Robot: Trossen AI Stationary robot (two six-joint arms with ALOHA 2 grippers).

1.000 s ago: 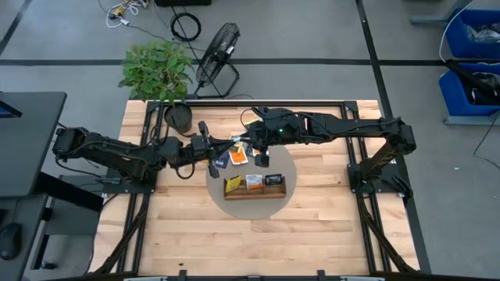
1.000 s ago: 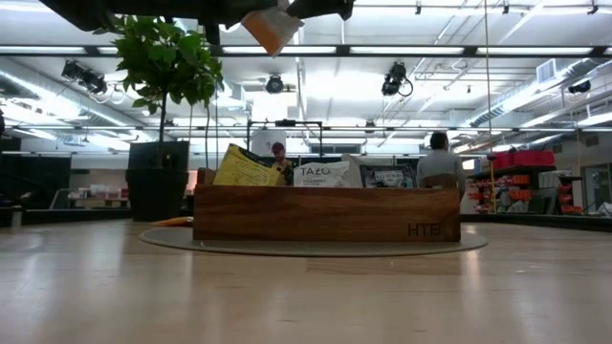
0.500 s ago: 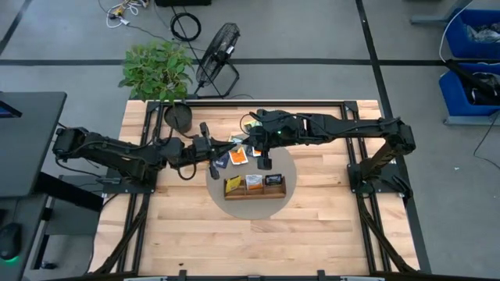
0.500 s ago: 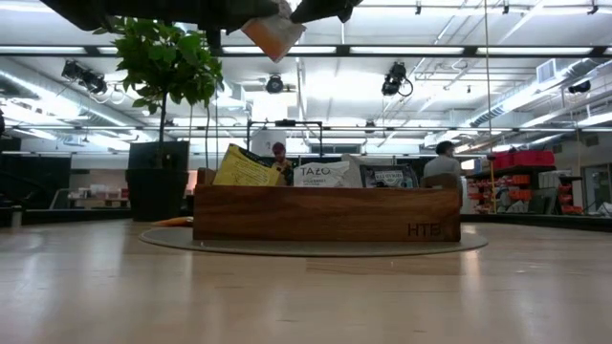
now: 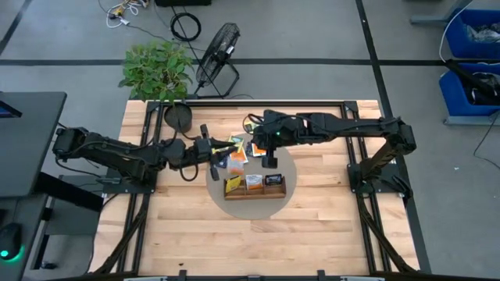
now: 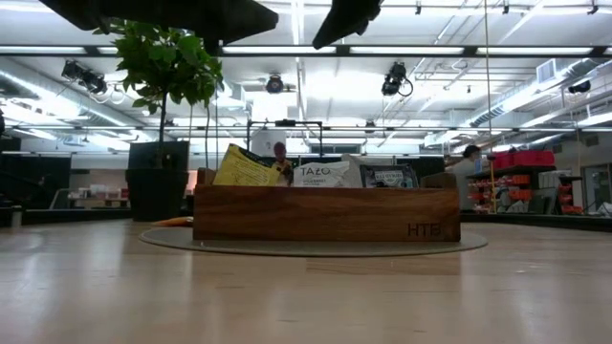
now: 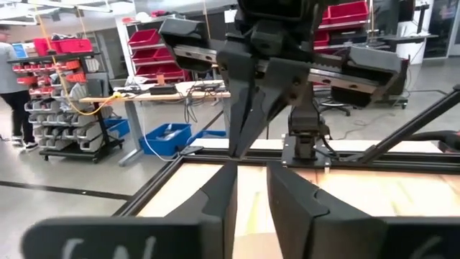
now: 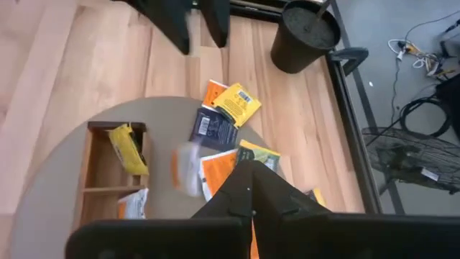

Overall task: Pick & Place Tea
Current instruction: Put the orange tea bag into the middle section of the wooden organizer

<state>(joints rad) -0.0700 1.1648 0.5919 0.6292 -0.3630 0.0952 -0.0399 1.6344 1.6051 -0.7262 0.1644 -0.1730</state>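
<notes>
A long wooden tray (image 5: 255,194) stands on a round grey mat (image 5: 290,167), with tea packets upright in its compartments (image 6: 247,168). Several loose tea packets, yellow, orange and dark blue (image 8: 215,128), lie flat on the mat behind the tray. In the right wrist view a blurred pale-orange packet (image 8: 185,169) shows over the mat, apart from both grippers. My left gripper (image 7: 251,174) stays level above the mat's left side (image 5: 213,160), its fingers a little open with nothing between them. My right gripper (image 8: 248,170) points slantwise down over the loose packets (image 5: 269,161), shut.
A black pot (image 5: 179,117) with a plant (image 5: 156,69) stands at the table's far left corner, and a floor fan (image 5: 219,48) behind the table. Bare wood lies toward the near edge (image 5: 250,242). A person (image 6: 469,161) walks in the room beyond.
The orange packet that hung at the two grippers' tips high above the tray no longer shows there; a blurred packet now shows lower, over the mat. My right gripper has tipped further down. My left arm has come down a little.
</notes>
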